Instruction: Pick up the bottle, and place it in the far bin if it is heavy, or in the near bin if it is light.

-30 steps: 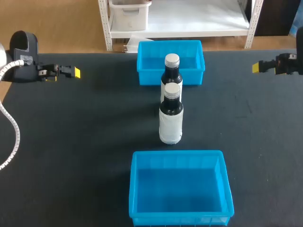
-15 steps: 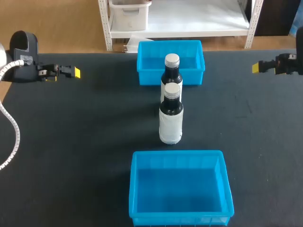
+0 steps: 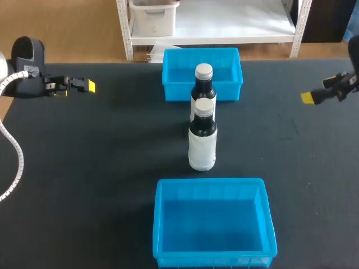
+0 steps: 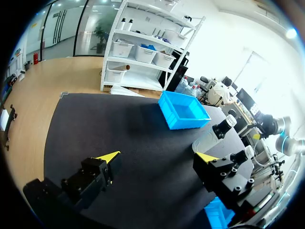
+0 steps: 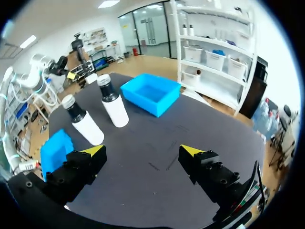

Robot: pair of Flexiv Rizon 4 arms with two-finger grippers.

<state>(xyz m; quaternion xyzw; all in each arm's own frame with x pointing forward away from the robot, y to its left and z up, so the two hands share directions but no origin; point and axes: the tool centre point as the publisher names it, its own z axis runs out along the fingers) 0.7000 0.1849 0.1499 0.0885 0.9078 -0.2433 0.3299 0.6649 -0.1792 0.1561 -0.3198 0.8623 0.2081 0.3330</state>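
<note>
The surface (image 3: 112, 145) before me was flat, matte black and softly lit, with a few faint pale scuffs towards its right edge.

The flat black table (image 3: 101, 145) carries a rectangular blue plastic bin (image 3: 171, 92) at 12 o'clock and a matching blue bin (image 3: 213, 259) at 6 o'clock. At its centre a dark white-labelled bottle (image 3: 202, 143) stands upright. A twin bottle (image 3: 203, 84) stands just beyond it toward 12 o'clock.
</note>
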